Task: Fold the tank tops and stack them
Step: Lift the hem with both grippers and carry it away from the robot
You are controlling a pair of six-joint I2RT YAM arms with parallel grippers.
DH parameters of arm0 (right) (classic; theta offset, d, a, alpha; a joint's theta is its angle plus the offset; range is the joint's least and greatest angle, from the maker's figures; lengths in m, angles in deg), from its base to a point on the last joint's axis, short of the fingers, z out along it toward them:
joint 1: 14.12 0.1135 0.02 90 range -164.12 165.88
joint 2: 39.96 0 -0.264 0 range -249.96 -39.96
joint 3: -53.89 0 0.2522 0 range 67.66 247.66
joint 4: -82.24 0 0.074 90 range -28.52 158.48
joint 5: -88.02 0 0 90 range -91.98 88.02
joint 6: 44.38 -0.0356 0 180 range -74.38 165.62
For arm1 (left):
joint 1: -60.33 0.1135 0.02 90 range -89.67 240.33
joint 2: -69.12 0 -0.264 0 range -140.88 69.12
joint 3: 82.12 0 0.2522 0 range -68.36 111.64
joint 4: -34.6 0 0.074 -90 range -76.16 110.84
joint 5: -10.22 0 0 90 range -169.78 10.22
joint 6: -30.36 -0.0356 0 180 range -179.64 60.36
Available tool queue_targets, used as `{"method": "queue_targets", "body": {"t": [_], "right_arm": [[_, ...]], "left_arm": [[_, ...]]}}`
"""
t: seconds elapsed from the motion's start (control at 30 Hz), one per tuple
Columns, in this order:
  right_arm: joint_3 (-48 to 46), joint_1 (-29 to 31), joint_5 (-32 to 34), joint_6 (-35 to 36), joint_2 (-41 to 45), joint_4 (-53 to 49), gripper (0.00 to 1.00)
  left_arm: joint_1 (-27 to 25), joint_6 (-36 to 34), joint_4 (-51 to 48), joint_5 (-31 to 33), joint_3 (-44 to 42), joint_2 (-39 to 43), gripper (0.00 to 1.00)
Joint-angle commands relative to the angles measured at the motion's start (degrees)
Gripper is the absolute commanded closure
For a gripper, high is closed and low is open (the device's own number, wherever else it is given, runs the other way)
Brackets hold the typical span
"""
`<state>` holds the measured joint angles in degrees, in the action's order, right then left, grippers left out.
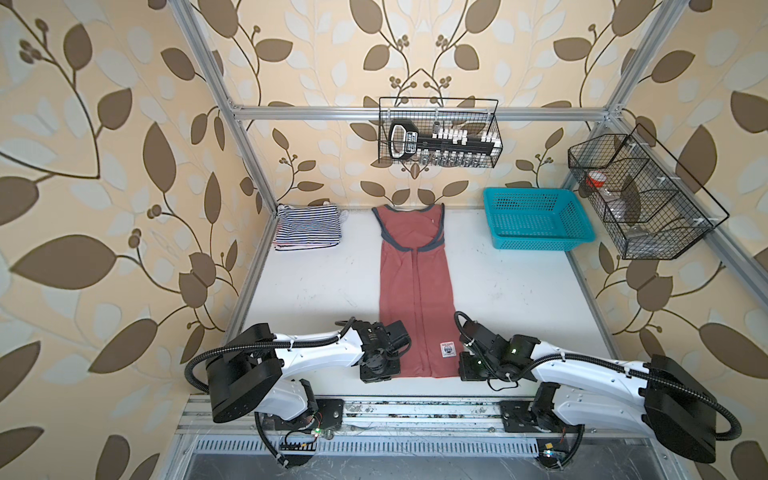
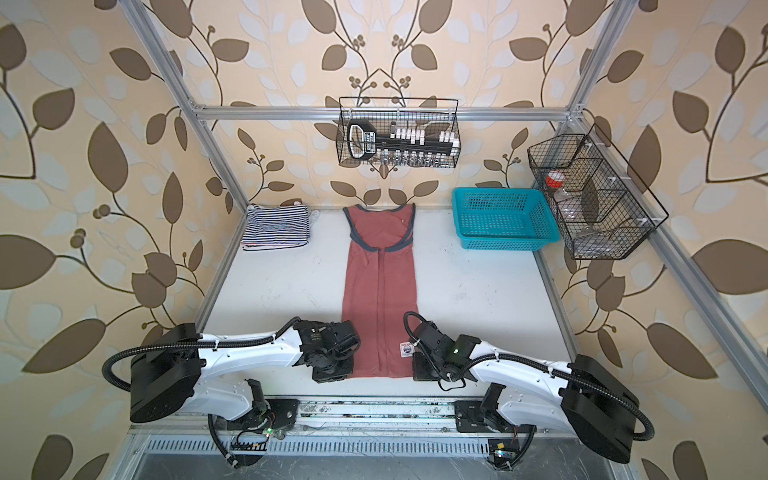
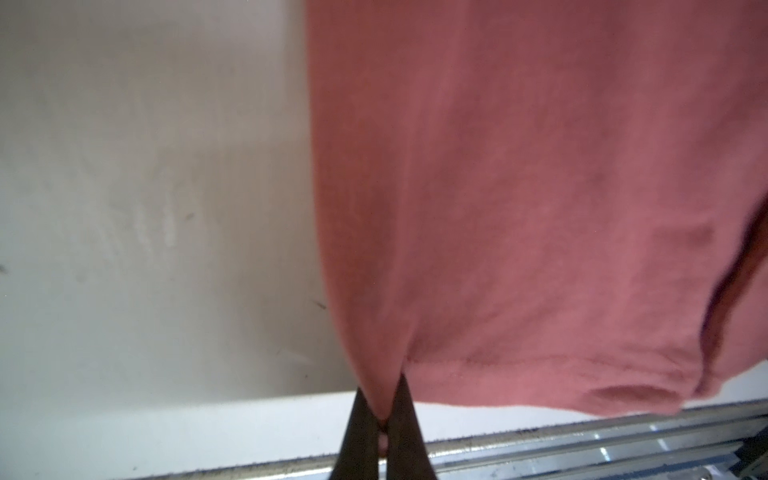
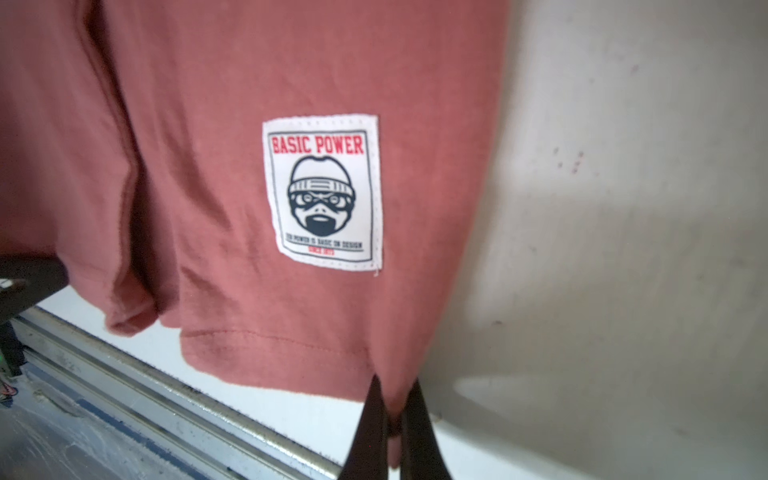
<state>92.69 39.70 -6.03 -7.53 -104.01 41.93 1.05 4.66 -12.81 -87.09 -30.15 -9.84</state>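
**Both grippers pinch the red top's near hem**

Reading the table [image 1: 311, 291] in a top view as a clock face, the folded striped tank tops [image 1: 307, 228] sit at 10 o'clock. The left gripper [image 3: 382, 399] is clamped on the 7 o'clock hem corner of the dusty red tank top [image 1: 413, 282]. That top lies flat with its sides folded in and runs from 12 to 6 o'clock. The right gripper [image 4: 395, 395] is clamped on the 5 o'clock hem corner, near the badge [image 4: 324, 191]. The turquoise basket [image 1: 532, 241] stands at 2 o'clock.
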Motion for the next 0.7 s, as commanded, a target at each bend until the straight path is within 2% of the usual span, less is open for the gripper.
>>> {"method": "queue_targets", "body": {"t": [0.0,0.2,0.33,0.43,0.53,0.67], "right_arm": [[-1.8,2.0,0.6,-2.1,1.7,-4.6,1.0],[-1.9,10.0,3.0,-8.4,7.0,-6.8,1.0],[-0.4,12.8,4.0,-10.6,8.8,-8.4,1.0],[3.5,12.7,7.1,-9.2,9.8,-12.5,1.0],[7.8,10.2,8.1,-6.2,10.1,-15.7,1.0],[11.5,4.4,6.7,0.0,9.1,-16.2,1.0]], "left_arm": [[-0.7,0.3,-1.2,-0.7,-1.1,3.3,1.0],[-6.1,3.0,-2.8,-0.6,-1.4,6.2,1.0],[-7.8,4.2,-5.2,0.3,-0.4,6.9,1.0],[-7.6,4.4,-10.8,5.3,3.2,8.6,1.0],[-6.1,3.6,-15.6,10.4,7.8,11.0,1.0],[0.1,-1.6,-15.5,10.0,10.8,13.8,1.0]]}}
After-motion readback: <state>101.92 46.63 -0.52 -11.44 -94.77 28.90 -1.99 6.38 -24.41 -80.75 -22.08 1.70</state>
